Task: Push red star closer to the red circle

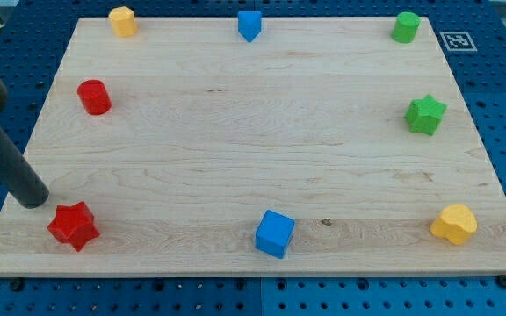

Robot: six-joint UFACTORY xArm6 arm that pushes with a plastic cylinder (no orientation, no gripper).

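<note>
The red star (73, 226) lies near the board's bottom left corner. The red circle (94, 96), a short red cylinder, stands near the left edge, well above the star in the view. My tip (33, 202) is on the board just to the upper left of the red star, close to it with a small gap showing. The dark rod runs up and to the left out of the view.
A yellow block (123, 20), a blue block (249, 25) and a green cylinder (405, 27) line the top edge. A green star (425, 114) is at the right. A blue cube (275, 233) and a yellow block (454, 224) are near the bottom edge.
</note>
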